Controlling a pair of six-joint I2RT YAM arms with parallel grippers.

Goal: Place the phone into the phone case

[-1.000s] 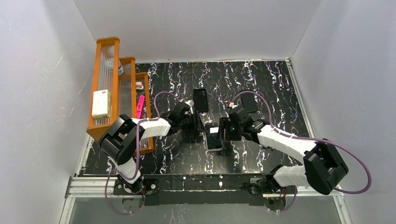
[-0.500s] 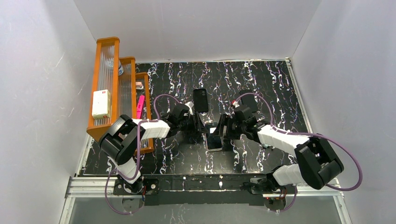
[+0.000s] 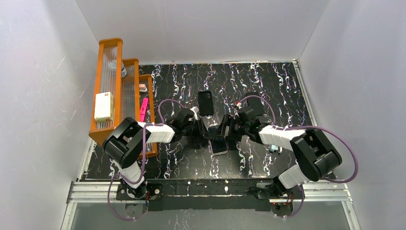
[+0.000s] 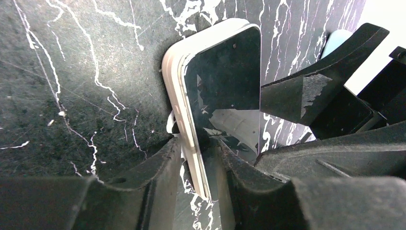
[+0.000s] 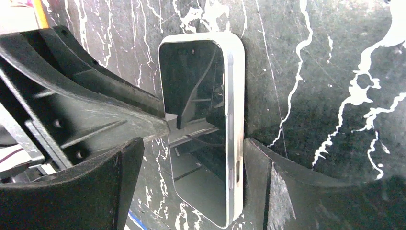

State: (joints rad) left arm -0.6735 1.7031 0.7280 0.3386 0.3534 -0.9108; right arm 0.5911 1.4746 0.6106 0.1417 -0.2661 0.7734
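The left gripper clamps one long edge of the slim glossy black-screened phone sitting in the pinkish-beige phone case on the black marbled table, the right gripper spread open astride both, so pressing evenly should seat every edge.

Table: black, white-veined surface.
Rack: orange, stepped, at the left edge.
White box: against the rack.
Pink item: inside the rack.
Black phone-sized piece: flat, mid-table.
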